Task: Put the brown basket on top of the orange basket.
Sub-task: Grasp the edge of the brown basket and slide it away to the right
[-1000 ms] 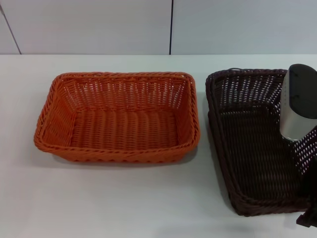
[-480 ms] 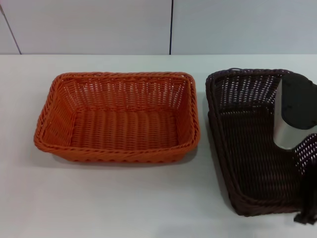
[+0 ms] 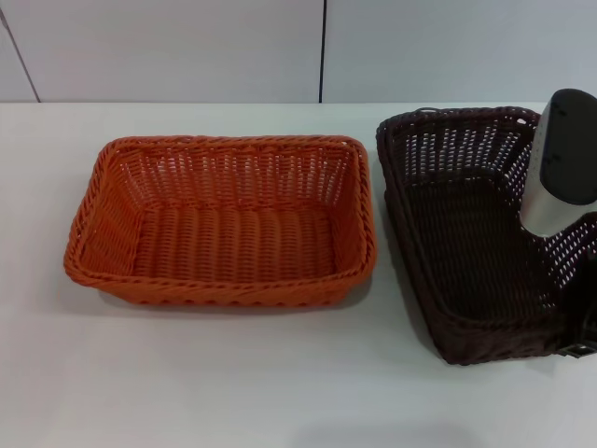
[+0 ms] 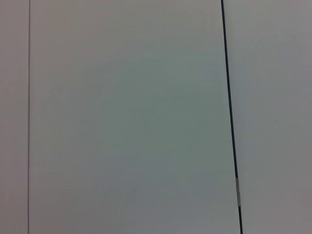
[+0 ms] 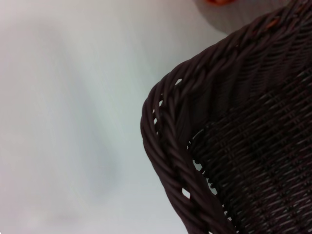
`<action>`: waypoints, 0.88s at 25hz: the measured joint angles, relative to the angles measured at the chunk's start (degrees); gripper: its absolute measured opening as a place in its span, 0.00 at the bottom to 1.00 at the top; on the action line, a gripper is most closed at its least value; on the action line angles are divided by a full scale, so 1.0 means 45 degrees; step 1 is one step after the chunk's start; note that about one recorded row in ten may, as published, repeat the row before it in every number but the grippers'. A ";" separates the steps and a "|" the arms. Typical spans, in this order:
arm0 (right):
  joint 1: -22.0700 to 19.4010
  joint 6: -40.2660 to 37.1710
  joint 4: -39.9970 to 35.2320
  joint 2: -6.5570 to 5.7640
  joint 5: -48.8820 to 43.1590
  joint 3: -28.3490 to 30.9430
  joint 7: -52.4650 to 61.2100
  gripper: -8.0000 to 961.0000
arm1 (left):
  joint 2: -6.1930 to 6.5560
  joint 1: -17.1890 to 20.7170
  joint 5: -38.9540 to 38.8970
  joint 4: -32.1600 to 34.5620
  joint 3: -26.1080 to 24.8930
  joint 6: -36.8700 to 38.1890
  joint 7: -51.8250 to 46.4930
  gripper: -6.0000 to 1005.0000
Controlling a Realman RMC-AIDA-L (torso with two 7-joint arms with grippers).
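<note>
The orange basket [image 3: 224, 224] sits on the white table, left of centre in the head view. The brown basket [image 3: 466, 243] is just to its right, apart from it by a narrow gap, and rests on the table. My right gripper [image 3: 583, 341] is at the basket's right near corner, at the picture's edge, and is closing on its right side; its fingers are mostly hidden. The right wrist view shows a braided corner of the brown basket [image 5: 234, 146] up close and a sliver of the orange basket [image 5: 217, 2]. My left gripper is out of view.
The white table [image 3: 233, 383] has bare room in front of and behind both baskets. A white panelled wall [image 3: 187, 47] stands behind the table's far edge. My right arm's silver and black link [image 3: 560, 159] hangs over the brown basket's right side.
The brown basket has slid back and shifted a little towards the orange basket, along with my right arm. The orange basket has not moved.
</note>
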 joint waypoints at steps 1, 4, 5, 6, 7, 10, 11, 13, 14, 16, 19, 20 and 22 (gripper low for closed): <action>-0.0005 0.0003 -0.0034 0.0000 0.0020 -0.0028 -0.0054 0.30 | -0.0001 0.0005 -0.0010 0.0000 0.0042 0.0000 0.0000 0.65; -0.0070 0.0034 -0.0092 0.0002 0.0017 -0.0282 -0.0157 0.24 | -0.0001 0.0029 -0.0017 0.0001 0.0088 0.0000 0.0000 0.65; -0.0110 0.0075 -0.0076 0.0016 0.0011 -0.0362 -0.0171 0.23 | -0.0001 0.0035 -0.0018 0.0000 0.0094 0.0000 0.0000 0.65; -0.0139 0.0106 -0.0054 0.0030 0.0008 -0.0422 -0.0179 0.23 | -0.0001 0.0040 -0.0018 0.0000 0.0095 0.0000 0.0000 0.65; -0.0169 0.0126 -0.0024 0.0042 -0.0001 -0.0476 -0.0184 0.22 | -0.0001 0.0044 -0.0019 0.0001 0.0095 0.0000 0.0000 0.65; -0.0266 0.0161 0.0019 0.0052 -0.0071 -0.0670 -0.0188 0.22 | 0.0007 0.0058 -0.0021 0.0000 0.0096 0.0000 0.0000 0.65; -0.0326 0.0187 0.0076 0.0053 -0.0104 -0.0761 -0.0189 0.22 | 0.0011 0.0058 -0.0021 0.0000 0.0096 0.0000 0.0000 0.65; -0.0464 0.0247 0.0312 0.0059 -0.0124 -0.0947 -0.0172 0.22 | 0.0014 0.0059 -0.0021 0.0001 0.0097 0.0000 0.0000 0.65; -0.0556 0.0306 0.0507 0.0069 -0.0168 -0.1054 -0.0128 0.22 | 0.0016 0.0059 -0.0022 0.0001 0.0097 0.0000 0.0000 0.65; -0.0711 0.0420 0.0892 0.0086 -0.0330 -0.1238 -0.0067 0.22 | 0.0019 0.0059 -0.0022 0.0001 0.0096 0.0001 0.0000 0.65; -0.0902 0.0507 0.1666 0.0093 -0.0712 -0.1491 0.0132 0.22 | 0.0020 0.0059 -0.0021 0.0007 0.0097 0.0001 0.0000 0.65; -0.0924 0.0491 0.1900 0.0094 -0.0761 -0.1487 0.0192 0.21 | 0.0020 0.0064 -0.0021 0.0011 0.0097 0.0000 0.0000 0.65; -0.0952 0.0407 0.2459 0.0094 -0.0912 -0.1402 0.0292 0.20 | 0.0020 0.0070 -0.0021 0.0017 0.0096 0.0000 0.0000 0.65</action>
